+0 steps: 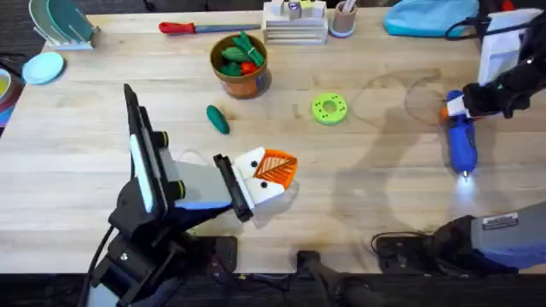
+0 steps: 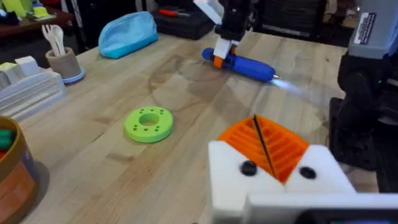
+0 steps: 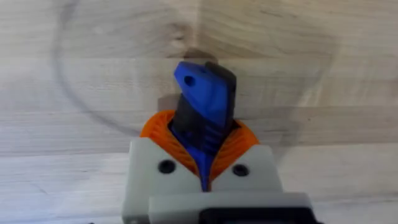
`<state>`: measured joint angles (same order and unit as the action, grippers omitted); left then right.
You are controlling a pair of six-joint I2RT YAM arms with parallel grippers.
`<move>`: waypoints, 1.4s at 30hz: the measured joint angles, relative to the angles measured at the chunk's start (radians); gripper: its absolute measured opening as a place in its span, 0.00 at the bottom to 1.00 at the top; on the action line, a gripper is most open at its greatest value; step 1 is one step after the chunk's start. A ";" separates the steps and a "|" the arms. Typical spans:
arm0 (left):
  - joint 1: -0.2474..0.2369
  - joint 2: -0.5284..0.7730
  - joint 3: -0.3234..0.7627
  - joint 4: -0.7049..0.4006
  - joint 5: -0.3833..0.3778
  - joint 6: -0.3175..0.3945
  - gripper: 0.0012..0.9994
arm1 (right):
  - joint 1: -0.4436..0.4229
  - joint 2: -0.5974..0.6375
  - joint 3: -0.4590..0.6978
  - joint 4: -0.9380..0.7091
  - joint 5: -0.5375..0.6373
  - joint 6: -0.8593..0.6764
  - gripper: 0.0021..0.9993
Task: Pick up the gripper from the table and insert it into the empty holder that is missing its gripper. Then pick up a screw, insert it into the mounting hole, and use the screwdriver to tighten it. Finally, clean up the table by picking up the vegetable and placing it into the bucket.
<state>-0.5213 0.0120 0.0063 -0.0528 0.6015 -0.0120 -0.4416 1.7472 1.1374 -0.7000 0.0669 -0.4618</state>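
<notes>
Blue plastic, chunky and pen-shaped, the electric screwdriver (image 1: 461,142) lies on the pale wooden table (image 1: 375,205) at the right side, its thin metal tip lit and pointing toward the arms' bases. The right gripper (image 1: 455,106), white with orange ribbed pads, is clamped on the tool's far end; in the right wrist view the pads (image 3: 160,127) press both sides of the blue body (image 3: 204,106) above the wood grain.

The left gripper (image 1: 277,169) rests low near the table's middle, its two orange ribbed pads (image 2: 280,146) pressed together with a dark seam between them, nothing held. Behind it stands the black left arm with its light-blue panel (image 1: 139,166).

Beyond that gripper lies a flat bright green ring-shaped disc (image 1: 329,108) with small holes. A small dark green oblong toy vegetable (image 1: 218,118) lies on bare wood near the round orange-brown bucket (image 1: 240,64), which holds green and red toy pieces. A slim red-handled hand screwdriver (image 1: 196,27) lies along the far edge, beside a stack of pale trays (image 1: 294,26) and a beige cup (image 1: 343,19). A soft light-blue pouch (image 1: 426,17) sits at the far right, and a pale blue dish (image 1: 43,67) at the far left. Faint ring marks stain the wood near the blue tool.
</notes>
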 joint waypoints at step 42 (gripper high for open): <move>0.000 0.000 0.000 0.000 -0.002 0.000 0.00 | 0.758 -0.984 -0.574 1.225 -0.503 0.736 0.02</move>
<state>-0.5213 0.0118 0.0063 -0.0528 0.5996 -0.0120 0.3162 0.7630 0.5632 0.5253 -0.4363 0.2747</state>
